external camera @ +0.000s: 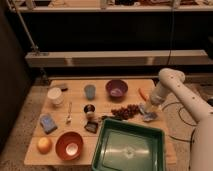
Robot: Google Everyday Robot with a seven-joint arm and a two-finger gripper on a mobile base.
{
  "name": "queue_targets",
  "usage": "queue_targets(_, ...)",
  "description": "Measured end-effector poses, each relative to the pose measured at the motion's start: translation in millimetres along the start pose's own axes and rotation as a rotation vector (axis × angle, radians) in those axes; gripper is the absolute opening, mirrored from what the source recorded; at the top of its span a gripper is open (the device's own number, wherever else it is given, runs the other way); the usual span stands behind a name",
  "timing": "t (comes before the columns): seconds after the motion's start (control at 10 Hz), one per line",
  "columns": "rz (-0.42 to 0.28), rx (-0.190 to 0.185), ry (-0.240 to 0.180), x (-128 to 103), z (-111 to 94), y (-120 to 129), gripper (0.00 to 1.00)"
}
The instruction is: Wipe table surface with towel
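one towel (149, 116), pale blue-grey, lies on the table surface (75, 102) just beyond the green tray's (131, 150) far right corner, right of the dark berry cluster (126, 110). the gripper (148, 110) hangs directly over the cloth, seemingly touching it; whether its grip has closed cannot be told. wiping well likely means pressing down flat and sweeping along bare planks, away from tray, berries and the carrot (142, 93) behind.

White arm bent down from the right, tool (148, 111) low at table level.
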Motion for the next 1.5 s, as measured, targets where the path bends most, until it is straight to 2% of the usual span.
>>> queue_targets(0.3,-0.031,-0.030,-0.002,-0.3,-1.1,16.7,0.00)
queue_targets(0.7,-0.007,-0.036,0.019,31.9,-17.8,33.3,0.00)
queue_targets(1.1,0.028,0.037,0.036,45.4,-52.7,8.9,0.00)
queue_targets(1.3,0.025,0.065,0.035,39.7,-59.9,-13.3,0.00)
queue_targets(1.5,0.026,0.077,0.021,30.5,-57.0,-30.4,0.00)
